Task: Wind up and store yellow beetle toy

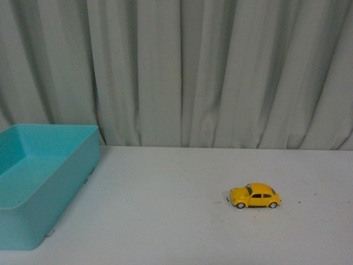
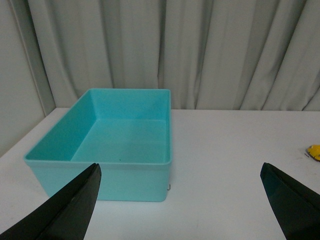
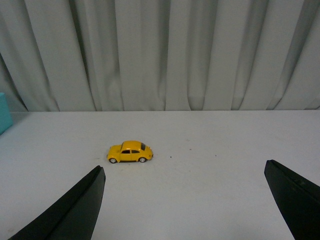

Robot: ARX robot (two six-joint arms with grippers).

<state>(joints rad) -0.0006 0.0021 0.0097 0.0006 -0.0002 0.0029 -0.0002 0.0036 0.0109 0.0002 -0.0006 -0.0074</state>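
Note:
The yellow beetle toy (image 1: 255, 195) stands on its wheels on the white table, right of centre, side-on with its nose to the left. It also shows in the right wrist view (image 3: 130, 152), well ahead of my open, empty right gripper (image 3: 184, 200) and toward its left finger. A yellow edge of it shows at the border of the left wrist view (image 2: 314, 152). My left gripper (image 2: 180, 197) is open and empty, close in front of the teal bin (image 2: 100, 175). Neither arm shows in the front view.
The teal bin (image 1: 66, 182) is an open, empty rectangular box at the table's left. A grey pleated curtain (image 1: 220, 72) hangs along the table's far edge. White table top (image 1: 165, 221) lies between bin and toy.

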